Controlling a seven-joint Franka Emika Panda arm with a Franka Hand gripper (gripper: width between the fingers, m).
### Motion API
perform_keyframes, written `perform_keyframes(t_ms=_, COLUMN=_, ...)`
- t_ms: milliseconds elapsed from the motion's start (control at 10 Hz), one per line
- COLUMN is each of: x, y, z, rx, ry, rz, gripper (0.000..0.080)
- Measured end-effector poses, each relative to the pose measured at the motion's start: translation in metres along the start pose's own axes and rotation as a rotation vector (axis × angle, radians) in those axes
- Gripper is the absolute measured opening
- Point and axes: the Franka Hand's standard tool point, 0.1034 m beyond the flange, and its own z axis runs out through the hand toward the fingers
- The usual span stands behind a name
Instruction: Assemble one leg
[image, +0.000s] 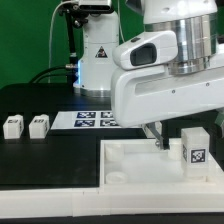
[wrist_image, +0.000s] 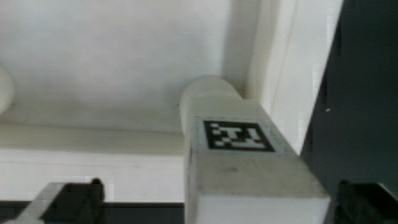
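Leg (image: 193, 148): small white blocky peg standing upright on the white tray (image: 130, 158), toward the tray's end on the exterior view's right. Black-and-white square tag on the face turned to the exterior camera. Whether its foot sits in a socket or only rests on the tray floor cannot be told.

Wrist view, same leg (wrist_image: 237, 135): seen lengthwise, tag on the side face turned to this camera. It runs between the two dark fingers (wrist_image: 71, 200), with the pale tray floor (wrist_image: 107, 70) behind it.

Gripper (wrist_image: 199, 205): fingers spread, set to either side of the leg. The one clearly seen in the wrist view stands apart from the leg with a visible gap. The opposite one merges with the dark table beside it, so contact on that side cannot be told. Nothing is pinched.

Exterior view: one dark finger (image: 156, 138) hangs down over the tray just beside the leg, on the exterior view's left of it and not touching. The other finger cannot be made out there. The arm's (image: 165, 85) bulky white body fills the upper right above the tray.

Table (image: 50, 160): black. The tray lies at its near edge.

Two more pegs (image: 26, 126): white, side by side on the table at the exterior view's left, well apart from the tray.

Marker board (image: 95, 119): flat strip of printed tags lying on the table beyond the tray, between the pegs and the arm.
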Motion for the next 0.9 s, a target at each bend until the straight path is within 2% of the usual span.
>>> perform_keyframes(t_ms=200, x=-0.0001, y=-0.0014, z=0.0002, rx=0.004, ry=0.000, rz=0.087, gripper=0.0388)
perform_keyframes(t_ms=300, x=-0.0001, y=-0.0024, z=0.0003, rx=0.006, ry=0.000, rz=0.178, gripper=0.0388)
perform_keyframes(t_ms=400, x=0.0000, y=-0.0029, z=0.0001, rx=0.010, ry=0.000, rz=0.280, gripper=0.0292)
perform_keyframes(t_ms=600, x=0.0000, y=-0.0031, z=0.0002, rx=0.011, ry=-0.001, rz=0.506, gripper=0.0292)
perform_keyframes(t_ms=700, x=0.0000, y=-0.0033, z=0.0003, rx=0.004, ry=0.000, rz=0.630, gripper=0.0292)
perform_keyframes(t_ms=800, x=-0.0002, y=-0.0035, z=0.0006, rx=-0.005, ry=0.004, rz=0.868, gripper=0.0292)
perform_keyframes(t_ms=900, x=-0.0006, y=-0.0022, z=0.0016, rx=0.014, ry=0.005, rz=1.085, gripper=0.0292)
